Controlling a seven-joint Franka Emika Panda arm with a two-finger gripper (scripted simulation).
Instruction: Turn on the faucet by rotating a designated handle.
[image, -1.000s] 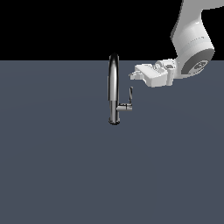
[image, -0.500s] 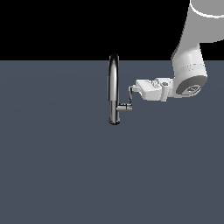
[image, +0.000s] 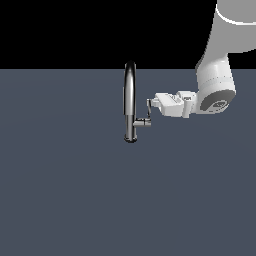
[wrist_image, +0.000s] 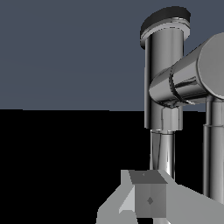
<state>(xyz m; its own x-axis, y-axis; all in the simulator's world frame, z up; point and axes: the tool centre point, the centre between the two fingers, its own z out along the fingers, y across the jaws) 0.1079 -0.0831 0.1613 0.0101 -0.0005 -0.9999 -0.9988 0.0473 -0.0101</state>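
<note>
- The tall shiny chrome gooseneck faucet (image: 130, 102) stands upright on the dark grey tabletop (image: 75, 190), well short of its far edge and about midway along it.
- Its small thin chrome lever handle (image: 148, 108) rises from a short stub on the lower stem.
- The white arm's hand (image: 153, 103) reaches in level, its tip at the handle.
- Whether its fingers are apart or together cannot be told.
</note>
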